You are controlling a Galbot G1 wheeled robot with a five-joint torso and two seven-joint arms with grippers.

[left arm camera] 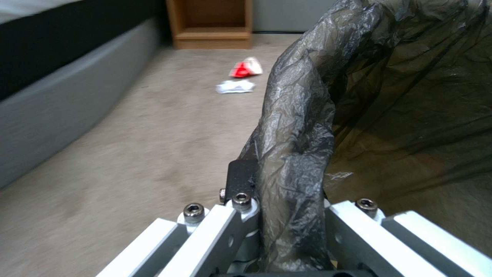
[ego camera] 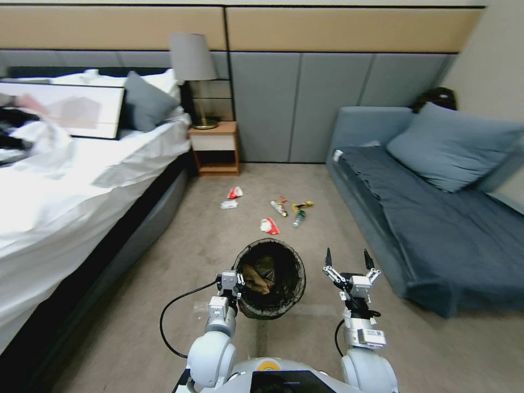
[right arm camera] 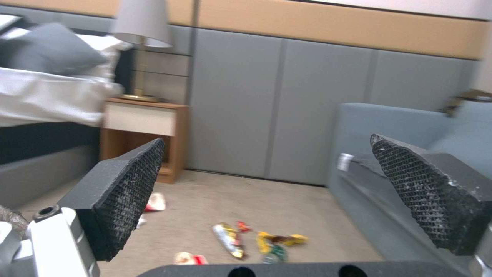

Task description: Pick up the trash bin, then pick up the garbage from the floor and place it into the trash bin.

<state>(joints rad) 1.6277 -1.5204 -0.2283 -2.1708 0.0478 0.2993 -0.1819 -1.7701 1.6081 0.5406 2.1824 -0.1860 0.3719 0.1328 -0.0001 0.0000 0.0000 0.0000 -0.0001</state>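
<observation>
Black-lined trash bin (ego camera: 271,278) pinched by left gripper (ego camera: 236,285); right gripper (ego camera: 347,260) spread

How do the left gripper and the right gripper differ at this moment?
The left gripper is shut on the rim of the trash bin and holds it up; the right gripper is open and holds nothing. The left gripper sits against the bin; the right gripper is apart from it, nearer the sofa. Both point forward toward the litter.

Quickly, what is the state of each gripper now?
Left gripper: shut on the rim of the small round bin with black bag liner.
Right gripper: open, holding nothing.
</observation>
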